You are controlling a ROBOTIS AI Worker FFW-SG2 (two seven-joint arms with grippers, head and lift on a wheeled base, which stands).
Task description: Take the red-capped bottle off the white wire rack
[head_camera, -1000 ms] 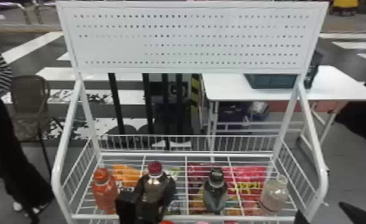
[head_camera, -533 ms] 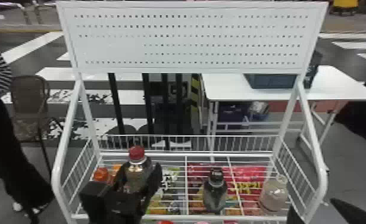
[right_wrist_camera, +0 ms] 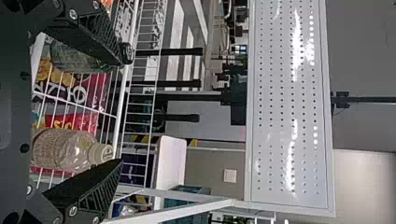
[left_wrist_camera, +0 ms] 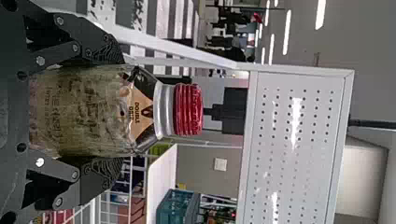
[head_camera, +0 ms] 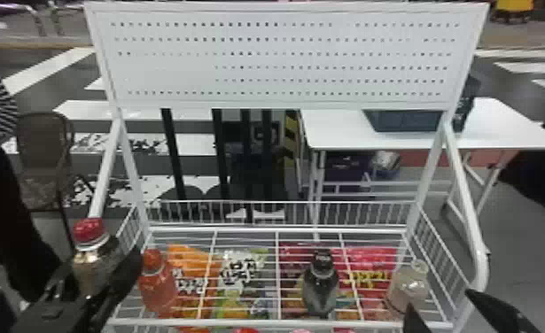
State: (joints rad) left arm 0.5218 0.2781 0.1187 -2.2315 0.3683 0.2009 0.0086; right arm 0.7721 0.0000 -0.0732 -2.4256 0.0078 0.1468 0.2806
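At the far left of the head view, my left gripper (head_camera: 103, 288) is shut on the red-capped bottle (head_camera: 93, 257), which is held upright in front of the left side rail of the white wire rack (head_camera: 258, 322). In the left wrist view the red-capped bottle (left_wrist_camera: 93, 109) lies between both fingers of the left gripper (left_wrist_camera: 116, 111), its cap free of them. My right gripper (head_camera: 439, 305) is at the rack's right front corner. The right wrist view has the right gripper (right_wrist_camera: 123, 107) open, with nothing held between its fingers.
On the rack stand an orange bottle (head_camera: 157, 283), a dark-capped bottle (head_camera: 321, 285) and a beige bottle (head_camera: 408, 285). Snack bags (head_camera: 240, 274) lie beneath the wires. A perforated panel (head_camera: 284, 57) rises above; a white table (head_camera: 337, 133) stands behind.
The left gripper and the red-capped bottle have moved left, from over the rack to its left side rail, uncovering the orange bottle. The right gripper has shifted slightly left.
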